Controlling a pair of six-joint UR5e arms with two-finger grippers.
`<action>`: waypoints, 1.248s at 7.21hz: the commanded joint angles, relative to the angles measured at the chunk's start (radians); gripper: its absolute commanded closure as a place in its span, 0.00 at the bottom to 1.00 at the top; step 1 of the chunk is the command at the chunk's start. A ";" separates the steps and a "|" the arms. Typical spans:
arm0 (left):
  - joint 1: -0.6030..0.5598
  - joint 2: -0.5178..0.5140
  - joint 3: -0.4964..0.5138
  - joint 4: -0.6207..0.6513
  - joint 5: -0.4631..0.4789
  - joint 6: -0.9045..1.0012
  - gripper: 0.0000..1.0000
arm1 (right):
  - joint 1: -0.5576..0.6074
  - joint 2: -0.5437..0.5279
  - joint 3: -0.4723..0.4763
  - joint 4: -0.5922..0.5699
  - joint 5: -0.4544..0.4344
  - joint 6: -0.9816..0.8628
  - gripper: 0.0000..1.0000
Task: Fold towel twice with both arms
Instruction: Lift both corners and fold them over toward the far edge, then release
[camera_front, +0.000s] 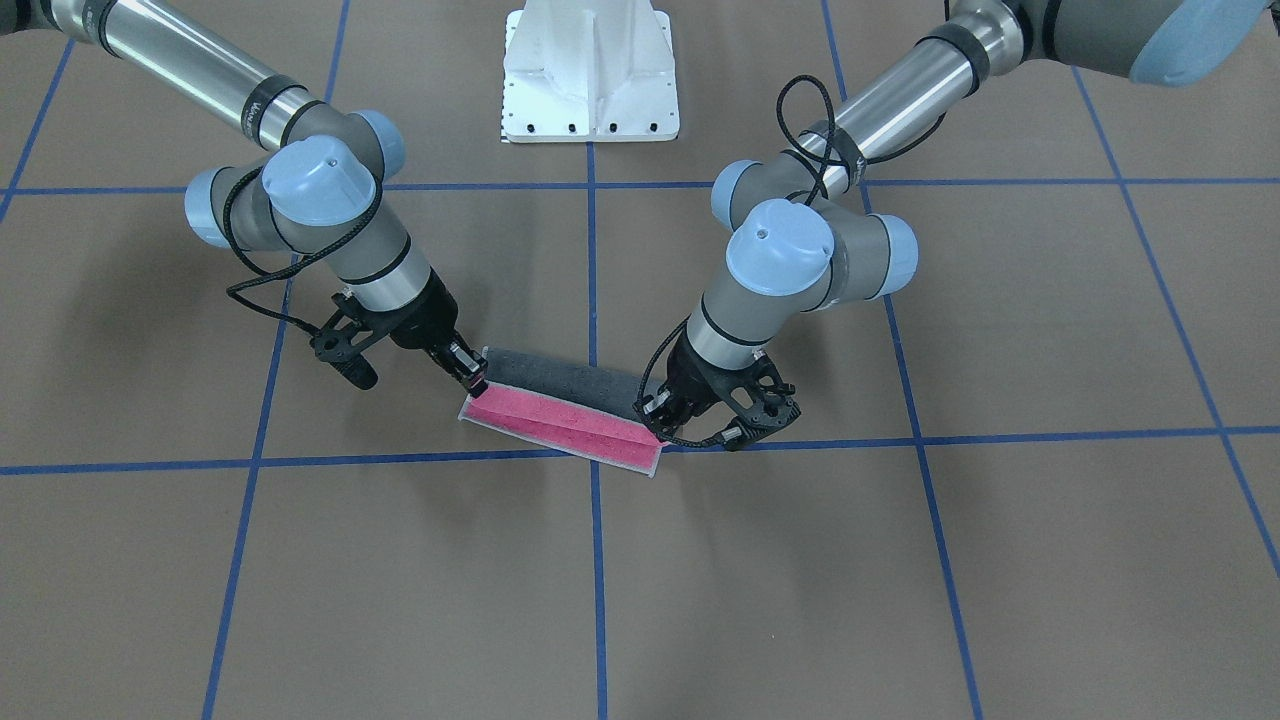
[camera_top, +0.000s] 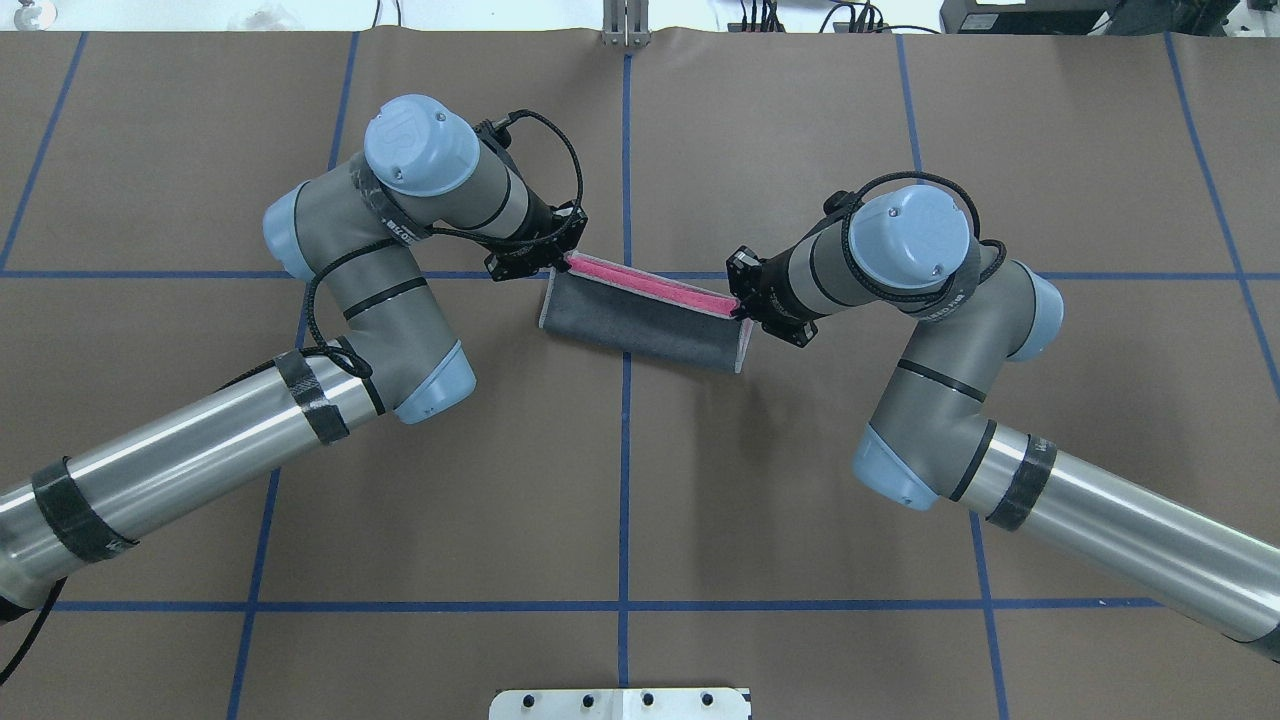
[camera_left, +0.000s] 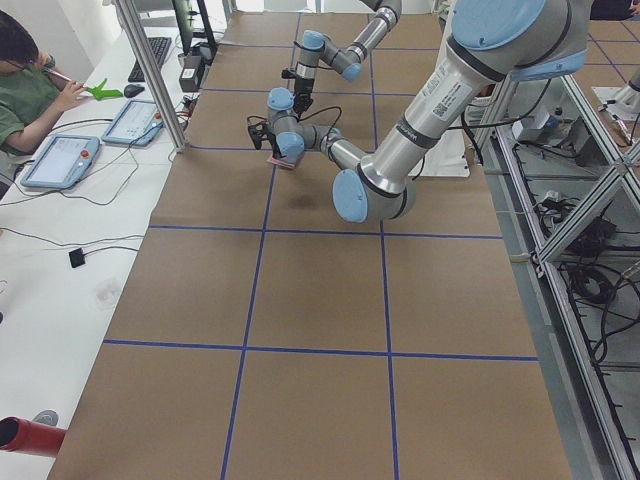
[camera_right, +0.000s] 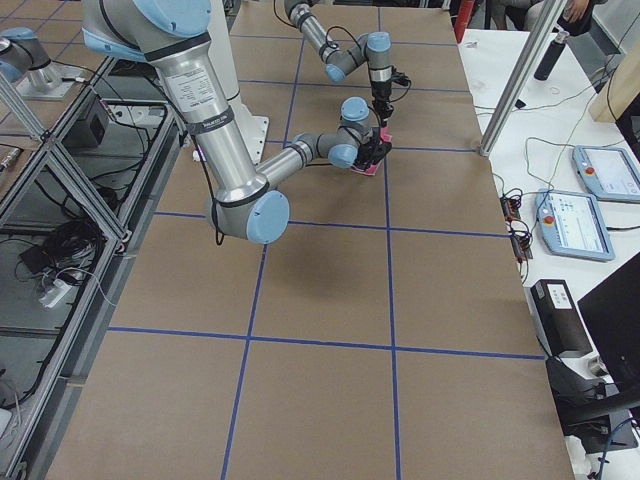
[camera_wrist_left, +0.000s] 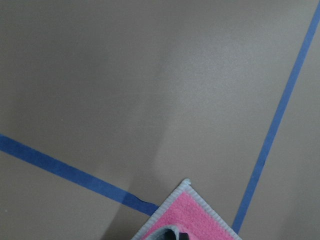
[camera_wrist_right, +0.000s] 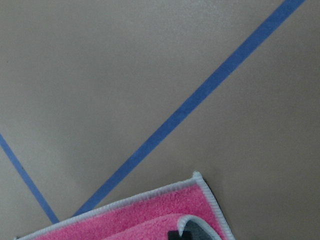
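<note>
Small square terry towel, pink one face, dark grey the other (camera_top: 640, 325), lies mid-table across the centre blue tape line (camera_top: 626, 470), half rolled over. Left gripper (camera_top: 560, 263) and right gripper (camera_top: 742, 306) are each clamped on a raised corner. Judgement: carry both corners level to the far border, then match edges. No containers seen.

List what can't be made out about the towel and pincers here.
1. Overhead: left pincer and right pincer cover the towel's gripped corners; its grey layer hides most of the pink face.
2. Wrist views: pincers cut off by the bottom edge; only one towel corner shows.
3. Side views: towel too small, partly behind the wrists.
</note>
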 joint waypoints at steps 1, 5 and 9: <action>0.000 0.000 0.004 -0.002 -0.001 0.000 1.00 | 0.000 0.000 -0.004 0.000 -0.001 0.000 1.00; 0.002 -0.014 0.004 -0.002 0.001 -0.002 0.84 | 0.000 0.020 -0.003 0.000 0.001 0.000 0.43; 0.000 -0.014 0.011 -0.002 0.002 -0.002 0.20 | 0.014 0.022 -0.004 -0.001 0.010 0.002 0.01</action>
